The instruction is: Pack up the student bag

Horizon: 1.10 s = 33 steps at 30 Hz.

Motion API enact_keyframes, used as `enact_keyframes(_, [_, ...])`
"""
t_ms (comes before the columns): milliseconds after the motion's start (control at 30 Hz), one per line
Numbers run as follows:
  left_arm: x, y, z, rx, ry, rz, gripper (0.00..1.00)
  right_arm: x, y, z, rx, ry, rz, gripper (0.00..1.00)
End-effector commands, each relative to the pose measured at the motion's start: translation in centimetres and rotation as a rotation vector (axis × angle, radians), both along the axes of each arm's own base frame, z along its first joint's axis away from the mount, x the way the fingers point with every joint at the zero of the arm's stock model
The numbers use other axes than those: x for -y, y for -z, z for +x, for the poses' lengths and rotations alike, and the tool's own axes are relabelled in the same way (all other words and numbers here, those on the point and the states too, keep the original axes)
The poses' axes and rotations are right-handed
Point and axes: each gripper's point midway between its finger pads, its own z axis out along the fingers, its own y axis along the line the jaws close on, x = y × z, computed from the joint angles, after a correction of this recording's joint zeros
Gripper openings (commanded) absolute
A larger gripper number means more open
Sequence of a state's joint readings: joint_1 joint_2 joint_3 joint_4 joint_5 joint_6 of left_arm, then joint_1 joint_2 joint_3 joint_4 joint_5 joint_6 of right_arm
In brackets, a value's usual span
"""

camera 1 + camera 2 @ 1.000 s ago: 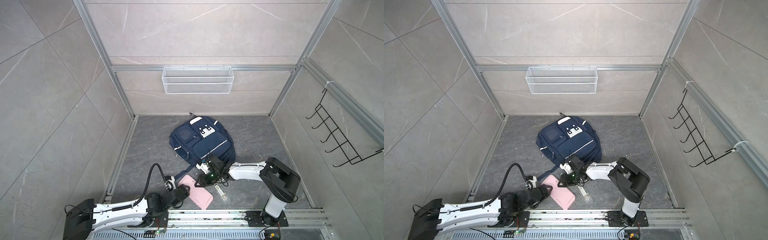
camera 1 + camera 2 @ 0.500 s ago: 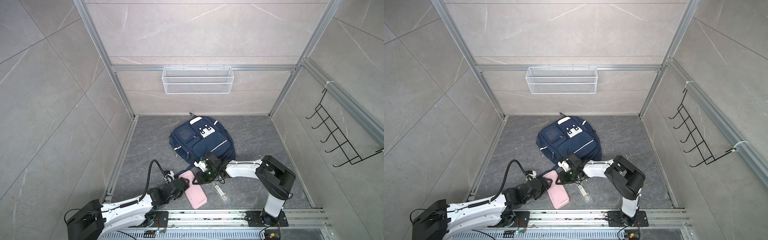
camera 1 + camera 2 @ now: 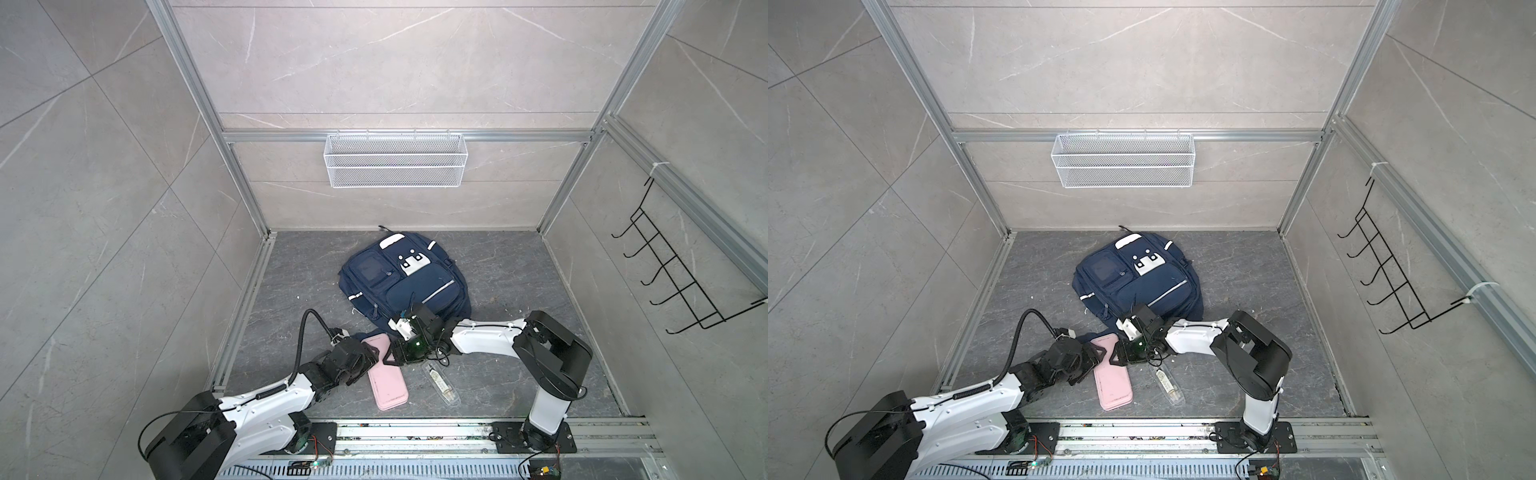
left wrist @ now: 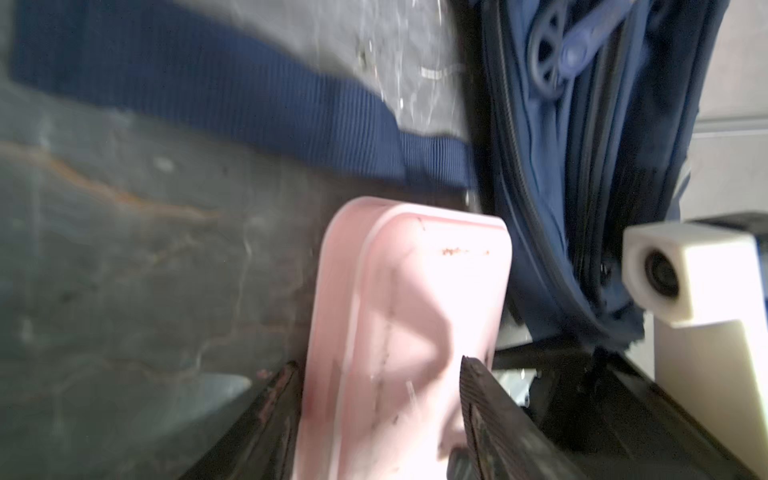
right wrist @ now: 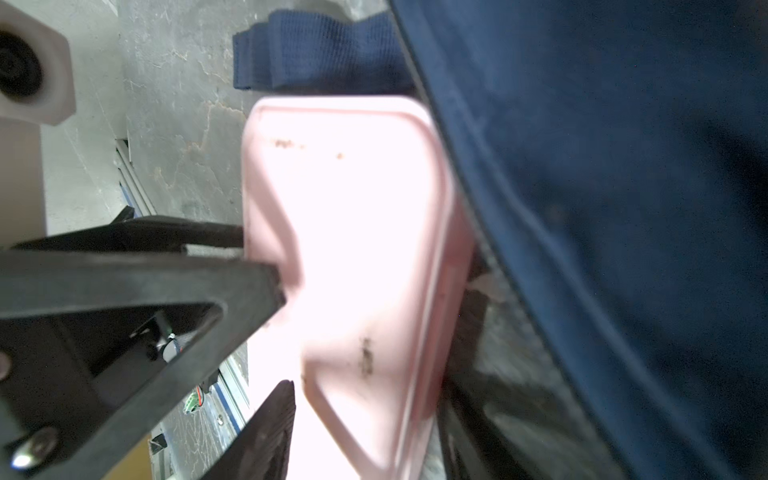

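The student bag (image 3: 415, 286) (image 3: 1142, 286) lies flat on the dark floor, pockets up, in both top views. A pink case (image 3: 388, 386) (image 3: 1113, 386) lies just in front of it, its far end beside the bag's near edge (image 4: 582, 166) (image 5: 602, 208). My left gripper (image 3: 376, 355) (image 3: 1100, 353) (image 4: 378, 365) is open around the far end of the pink case (image 4: 415, 270). From the other side, my right gripper (image 3: 392, 359) (image 3: 1119, 357) (image 5: 374, 386) straddles the same end of the case (image 5: 353, 208), jaws open. A navy strap (image 4: 208, 83) (image 5: 311, 50) trails on the floor beyond the case.
A clear plastic tube (image 3: 440, 384) (image 3: 1169, 384) lies on the floor right of the case. A white wire basket (image 3: 395, 160) hangs on the back wall and a black hook rack (image 3: 673, 282) on the right wall. The arms' metal rail (image 3: 415, 432) runs along the front.
The pink case has swung from slanting to nearly straight, its far end now closer to the bag. The left arm has pushed forward with it. The right gripper's jaws have widened.
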State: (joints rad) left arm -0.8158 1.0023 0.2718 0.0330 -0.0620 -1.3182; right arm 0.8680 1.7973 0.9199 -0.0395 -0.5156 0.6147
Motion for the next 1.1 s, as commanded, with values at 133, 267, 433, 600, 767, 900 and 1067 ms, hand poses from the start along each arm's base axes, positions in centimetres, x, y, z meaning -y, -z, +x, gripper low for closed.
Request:
enact_keyframes(133, [-0.7, -0.9, -3.1, -0.053, 0.108, 0.016, 0.63, 1.4, 1.0, -1.0, -0.024, 0.043, -0.027, 0.59])
enact_keyframes(267, [-0.9, -0.4, -4.3, -0.090, 0.136, 0.009, 0.64, 1.6, 1.7, -1.3, -0.043, 0.052, -0.025, 0.59])
enact_keyframes(433, [-0.5, 0.6, -5.0, -0.124, 0.168, 0.029, 0.64, 2.1, 1.7, -1.8, -0.046, 0.054, -0.027, 0.59])
enact_keyframes(600, [0.7, 1.1, -4.9, -0.137, 0.195, 0.016, 0.63, 2.7, 1.6, -2.2, -0.049, 0.063, -0.027, 0.59])
enact_keyframes(767, [1.4, 1.8, -5.0, -0.154, 0.202, 0.011, 0.60, 2.7, 1.5, -2.5, -0.064, 0.065, -0.007, 0.59])
enact_keyframes(900, [1.2, 2.1, -5.1, -0.159, 0.180, -0.006, 0.59, 2.0, 1.2, -2.9, -0.090, 0.053, 0.035, 0.59])
enact_keyframes(1067, [0.3, 2.7, -5.5, -0.174, 0.138, -0.015, 0.57, 1.1, 0.9, -3.1, -0.120, 0.036, 0.079, 0.59])
